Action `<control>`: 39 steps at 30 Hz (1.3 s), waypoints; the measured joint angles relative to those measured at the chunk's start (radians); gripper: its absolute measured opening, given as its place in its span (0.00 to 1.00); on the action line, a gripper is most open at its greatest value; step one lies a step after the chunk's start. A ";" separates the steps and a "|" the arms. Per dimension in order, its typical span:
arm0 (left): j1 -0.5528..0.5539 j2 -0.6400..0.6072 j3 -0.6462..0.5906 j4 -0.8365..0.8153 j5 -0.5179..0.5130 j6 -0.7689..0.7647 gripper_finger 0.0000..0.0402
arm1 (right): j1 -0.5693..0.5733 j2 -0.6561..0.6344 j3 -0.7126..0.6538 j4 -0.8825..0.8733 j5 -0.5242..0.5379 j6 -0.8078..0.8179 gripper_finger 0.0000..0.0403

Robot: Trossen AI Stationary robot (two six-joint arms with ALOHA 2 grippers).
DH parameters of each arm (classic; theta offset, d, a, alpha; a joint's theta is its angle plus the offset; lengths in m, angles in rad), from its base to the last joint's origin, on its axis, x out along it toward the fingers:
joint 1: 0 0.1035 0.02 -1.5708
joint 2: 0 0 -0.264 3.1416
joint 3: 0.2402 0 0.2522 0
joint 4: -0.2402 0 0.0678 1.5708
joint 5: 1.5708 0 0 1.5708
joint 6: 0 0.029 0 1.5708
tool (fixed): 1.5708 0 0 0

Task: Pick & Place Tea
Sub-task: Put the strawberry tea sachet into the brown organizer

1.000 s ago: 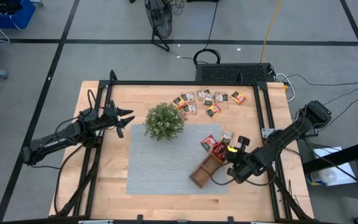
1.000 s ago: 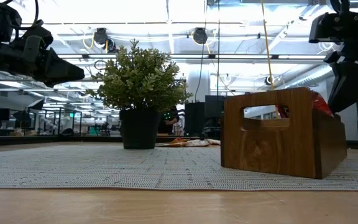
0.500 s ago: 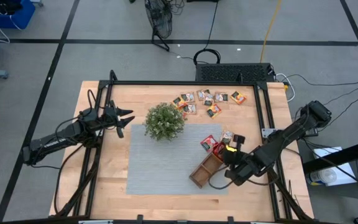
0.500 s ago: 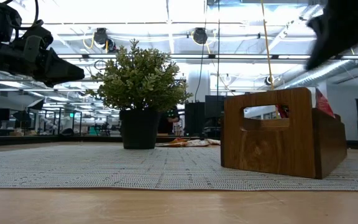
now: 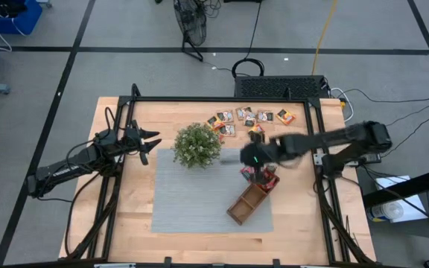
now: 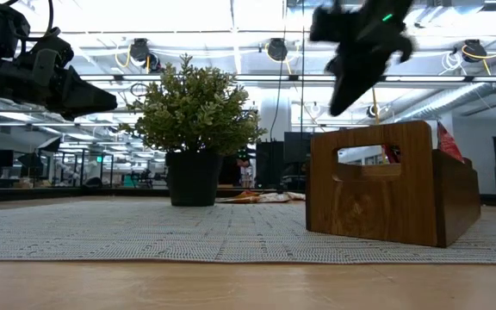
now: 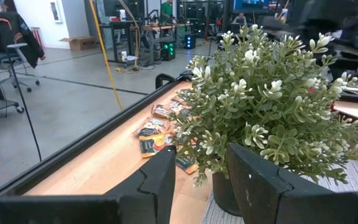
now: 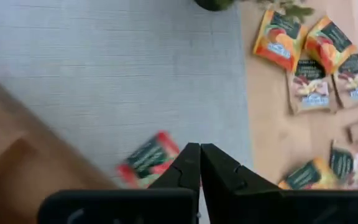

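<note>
Several small tea sachets (image 5: 248, 119) lie flat on the bare wood near the table's far edge, also in the right wrist view (image 8: 328, 56). More sachets (image 5: 261, 177) stick up from the far end of the wooden tray (image 5: 246, 202). One red sachet (image 8: 149, 160) lies next to the tray. My right gripper (image 5: 249, 158) hangs shut and slanting down above the mat, beyond the tray's far end, with nothing between its fingers (image 8: 199, 155). My left gripper (image 7: 201, 180) waits open and level at the table's left, pointing at the potted plant (image 5: 197, 145).
The plant stands on the far left corner of the grey mat (image 5: 192, 193), close to the left of my right gripper. The tray lies slantwise on the mat's near right part. A black frame (image 5: 315, 119) borders the table.
My right gripper has swung up from beside the tray's right side and toward the table's far left, rolling as it went. It now hangs over the mat beyond the tray's far end. The tray and the sachets have kept still.
</note>
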 joint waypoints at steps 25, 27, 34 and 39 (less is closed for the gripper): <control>0.000 0.000 0.000 0.000 0.000 0.000 0.37 | -0.078 0.330 0.025 -0.075 -0.150 -0.201 0.68; 0.000 0.000 0.000 0.000 0.000 0.000 0.37 | -0.078 0.330 0.025 -0.066 -0.145 -0.202 0.67; 0.000 0.000 0.000 0.000 0.000 0.000 0.37 | -0.077 0.318 0.081 -0.085 -0.143 -0.210 0.66; 0.000 0.000 0.000 0.000 0.000 0.000 0.37 | -0.061 0.260 0.143 -0.139 -0.214 -0.158 0.66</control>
